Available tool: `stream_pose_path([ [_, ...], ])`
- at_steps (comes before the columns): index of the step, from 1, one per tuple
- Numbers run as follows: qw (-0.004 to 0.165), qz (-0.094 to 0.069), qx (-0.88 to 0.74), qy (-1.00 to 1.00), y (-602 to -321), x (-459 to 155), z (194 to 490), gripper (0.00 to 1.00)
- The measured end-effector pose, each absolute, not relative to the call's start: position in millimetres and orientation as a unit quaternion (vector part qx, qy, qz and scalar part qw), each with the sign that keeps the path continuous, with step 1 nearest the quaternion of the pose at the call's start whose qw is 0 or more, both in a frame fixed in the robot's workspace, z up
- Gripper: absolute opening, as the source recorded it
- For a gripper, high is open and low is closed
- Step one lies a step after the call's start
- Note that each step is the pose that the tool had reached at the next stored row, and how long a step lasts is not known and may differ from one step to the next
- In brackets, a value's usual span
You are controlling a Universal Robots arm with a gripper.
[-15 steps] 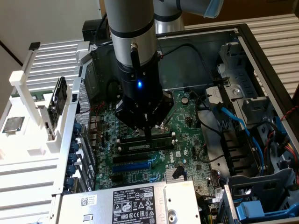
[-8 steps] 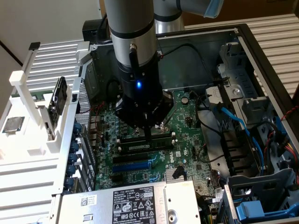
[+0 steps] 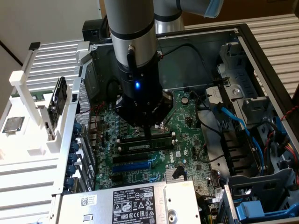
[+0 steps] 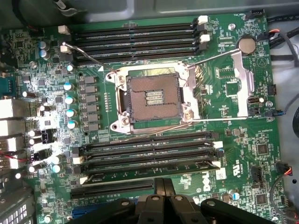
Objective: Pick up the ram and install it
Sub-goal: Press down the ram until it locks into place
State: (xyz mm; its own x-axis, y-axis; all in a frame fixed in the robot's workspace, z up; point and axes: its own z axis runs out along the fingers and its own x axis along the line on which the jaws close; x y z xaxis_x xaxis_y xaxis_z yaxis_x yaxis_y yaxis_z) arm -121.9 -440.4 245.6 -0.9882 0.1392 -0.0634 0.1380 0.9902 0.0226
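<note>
In the exterior view the ram (image 3: 142,145), a narrow green stick with dark chips and a pale label, stands on edge in a black slot on the motherboard (image 3: 187,119), just in front of the processor socket. My gripper (image 3: 148,135) points straight down onto the middle of its top edge. The fingers (image 4: 154,186) lie pressed together, shut, with no gap between them. In the wrist view the gripper (image 4: 159,185) sits over the lower bank of black slots (image 4: 149,156), below the open processor socket (image 4: 152,95). The stick's thin top edge is hard to make out there.
The motherboard lies inside an open computer case (image 3: 261,51). A labelled power supply (image 3: 126,203) sits at the near edge, and blue cables (image 3: 238,123) and drive bays fill the exterior view's right. A white rack (image 3: 28,140) on the exterior view's left carries a square silver chip (image 3: 13,123).
</note>
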Motion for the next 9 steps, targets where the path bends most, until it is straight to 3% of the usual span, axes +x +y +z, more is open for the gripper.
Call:
stream_pose_path([
  [9, 0.032, 0.013, 0.076, 0.997, -440.4, -121.9, 245.6, 0.1],
])
